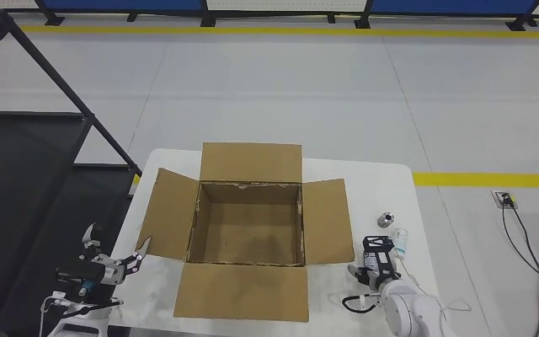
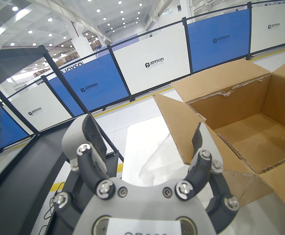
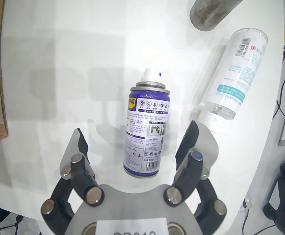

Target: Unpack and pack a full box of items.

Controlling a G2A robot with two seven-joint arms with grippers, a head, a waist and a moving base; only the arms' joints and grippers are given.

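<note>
At the near edge of the white counter [image 1: 379, 185], the right tool [image 3: 135, 129] had its fingers spread apart on either side of a blue-and-white spray can [image 3: 144, 124]. The can lay on its side, nozzle pointing away from the wrist, with a gap between it and each finger. Just beside the can lay a clear bottle [image 3: 236, 77] with a teal band, also on its side, and past that a dull grey metal cylinder [image 3: 209, 13].

At the counter's other near corner, the left tool [image 2: 144, 122] was spread wide and gripped nothing. Soft shadow lay on the counter beyond it.

Between the two arms stood the cardboard box [image 1: 244, 227], all four flaps folded outward and its bare brown floor showing. Farther off, blue and white fence panels [image 2: 153, 66] ran across the hall.
</note>
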